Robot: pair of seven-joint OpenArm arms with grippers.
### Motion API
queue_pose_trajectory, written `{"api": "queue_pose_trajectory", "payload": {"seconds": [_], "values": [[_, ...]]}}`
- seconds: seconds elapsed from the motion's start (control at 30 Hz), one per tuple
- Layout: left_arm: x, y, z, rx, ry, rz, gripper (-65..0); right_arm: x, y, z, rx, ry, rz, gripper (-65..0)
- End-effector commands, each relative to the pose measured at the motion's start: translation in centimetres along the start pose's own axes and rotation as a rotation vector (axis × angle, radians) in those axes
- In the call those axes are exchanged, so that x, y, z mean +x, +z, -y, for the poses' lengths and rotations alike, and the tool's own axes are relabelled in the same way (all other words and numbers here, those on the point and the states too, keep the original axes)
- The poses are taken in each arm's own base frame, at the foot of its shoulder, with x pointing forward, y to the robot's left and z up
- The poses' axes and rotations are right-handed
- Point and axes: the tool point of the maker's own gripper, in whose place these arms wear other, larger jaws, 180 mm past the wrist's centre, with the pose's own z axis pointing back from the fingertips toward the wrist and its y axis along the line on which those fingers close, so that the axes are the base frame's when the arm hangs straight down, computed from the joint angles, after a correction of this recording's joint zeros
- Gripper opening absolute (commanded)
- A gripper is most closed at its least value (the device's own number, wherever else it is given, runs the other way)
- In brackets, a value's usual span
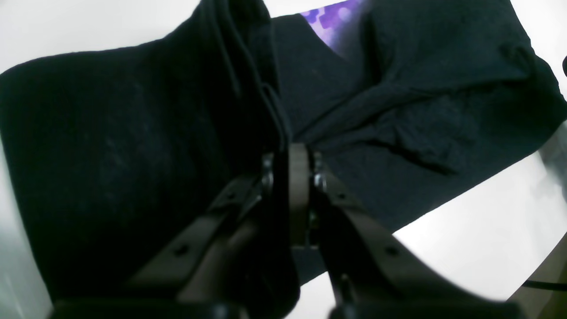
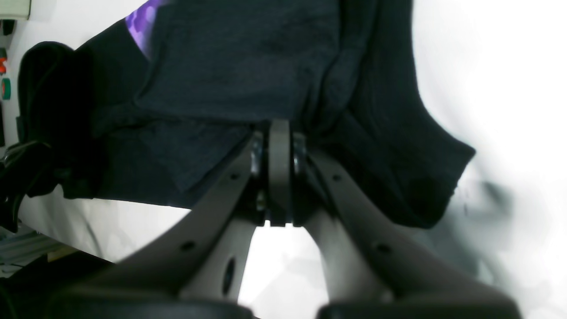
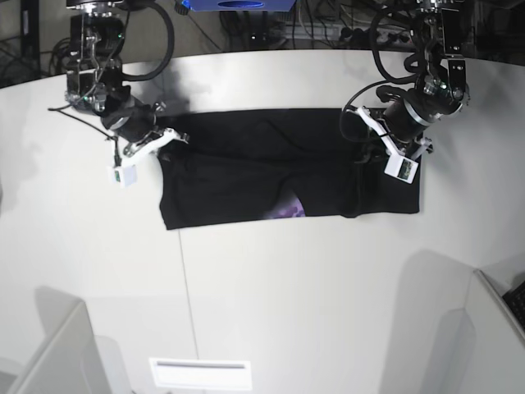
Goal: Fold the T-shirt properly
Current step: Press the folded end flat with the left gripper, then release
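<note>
The black T-shirt lies spread across the white table, plain side mostly up, with a small patch of purple print showing near its front edge. My left gripper is shut on a fold of the shirt near its right end; in the left wrist view the cloth rises bunched from the closed jaws. My right gripper is shut on the shirt's left end; in the right wrist view the cloth drapes over the closed jaws.
The white table stretches toward the front. A white label-like strip lies near the front edge. A blue object and cables sit behind the table. Light panels stand at the front corners.
</note>
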Motion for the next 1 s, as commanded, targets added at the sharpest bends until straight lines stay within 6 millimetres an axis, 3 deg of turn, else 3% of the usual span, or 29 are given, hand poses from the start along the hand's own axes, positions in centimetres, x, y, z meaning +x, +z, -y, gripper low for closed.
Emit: {"api": "queue_pose_trajectory", "payload": {"seconds": [0.0, 0.77, 0.97], "values": [[1.37, 0.3, 0.19, -0.01, -0.007, 0.048, -65.0, 1.03, 0.27, -0.39, 0.015, 0.012, 0.033, -65.0], [1.21, 0.2, 0.08, -0.009, -0.003, 0.044, -65.0, 1.03, 0.27, -0.39, 0.015, 0.012, 0.033, -65.0], [2.02, -0.38, 0.77, -0.025, 0.006, 0.068, -37.0, 1.03, 0.27, -0.39, 0.015, 0.012, 0.033, -65.0]]}}
